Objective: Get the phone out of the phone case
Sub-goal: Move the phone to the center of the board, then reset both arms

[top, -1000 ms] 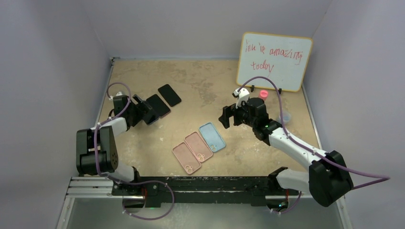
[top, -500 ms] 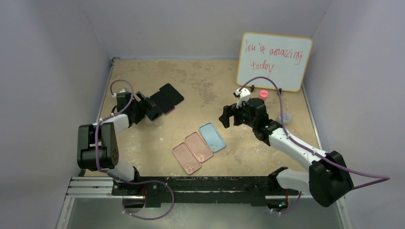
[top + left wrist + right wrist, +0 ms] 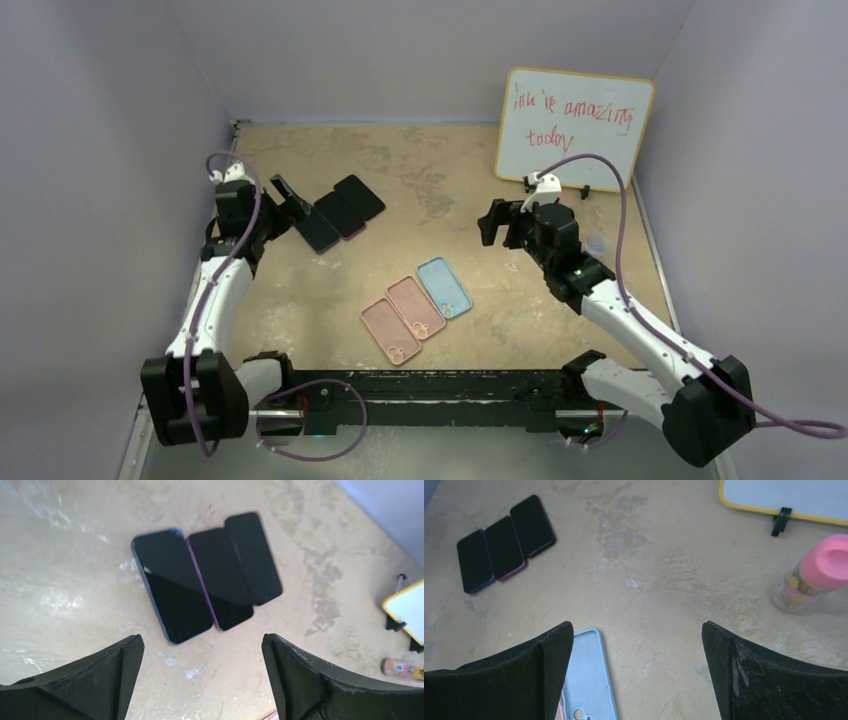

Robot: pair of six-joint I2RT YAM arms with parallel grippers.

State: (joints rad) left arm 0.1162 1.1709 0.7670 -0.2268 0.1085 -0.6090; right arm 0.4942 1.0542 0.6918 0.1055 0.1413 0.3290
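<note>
Bench (image 3: 480, 180) of blotched tan carried, nearest the arm bases, two pink cases (image 3: 416, 307) and a blue case (image 3: 444, 287), all empty, so removal appeared complete. Further back at left three phones (image 3: 336, 213) lay side by side, bare, the left gripper (image 3: 200, 647) wide open and empty near them, the right gripper (image 3: 638, 630) equally wide, holding nothing, near the blue case. Beyond stood a whiteboard (image 3: 574, 127) against plain lilac walls.

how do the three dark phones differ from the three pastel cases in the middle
The three dark glossy phones lie at the far left; the three pastel phone cases lie mid-table. The phones are black-faced; the cases are two pink, one light blue, with camera cutouts showing. Both sets lie flat in side-by-side rows.
</note>
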